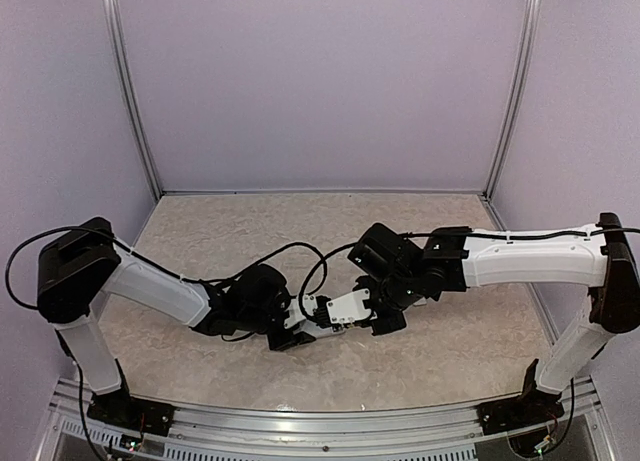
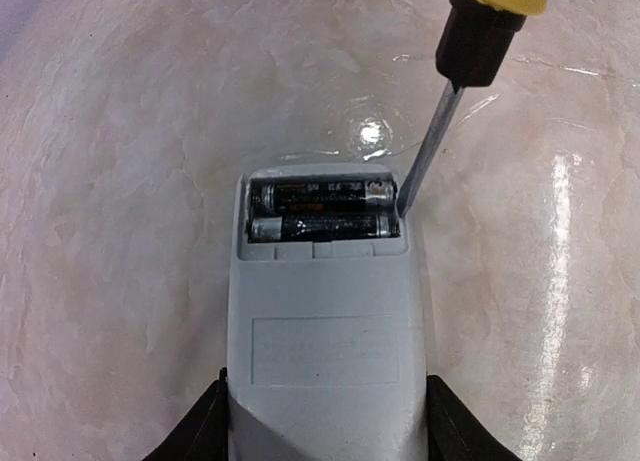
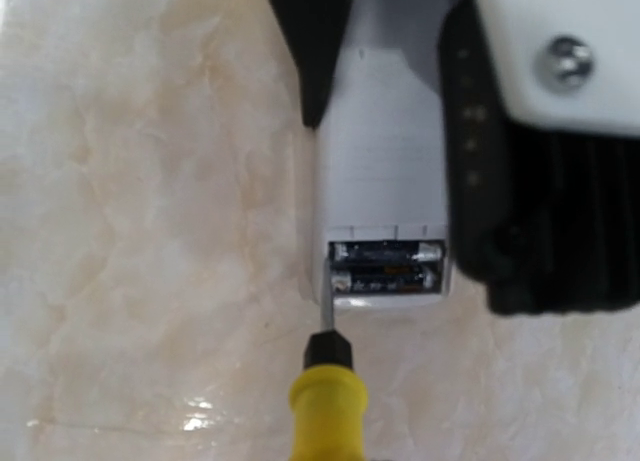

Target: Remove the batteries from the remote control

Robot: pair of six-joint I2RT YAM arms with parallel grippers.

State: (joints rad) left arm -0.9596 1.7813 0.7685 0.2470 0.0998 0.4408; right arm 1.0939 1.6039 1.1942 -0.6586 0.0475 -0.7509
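Gripping the remote [image 2: 325, 351] by its two long sides, the left tool [image 2: 325, 436] is clamped on the end nearest its own camera, one finger [image 2: 200, 436] against each edge. The remote sits near the middle of the worktop [image 1: 200, 231], between the two arms. Whether it rests on the surface or is held just above it cannot be told.

Orientation: the long axis runs straight out from the left tool. In the top view that is roughly left to right, with the free end aimed at the right arm. The back face is up. The battery bay at the free end is uncovered.

Contents: both batteries [image 2: 320, 211] are seated in the bay, side by side and touching. They lie across the remote's long axis, with their metal ends toward its long edges.

Right side: the right tool [image 1: 380, 319] carries the screwdriver [image 3: 325, 401], its yellow handle low in the right wrist view. The fingers are out of that frame, but the tool is closed tight about the handle. The shaft slants down to the bay corner, its tip at the metal end of the battery nearer the remote's free end. Actual contact cannot be confirmed.
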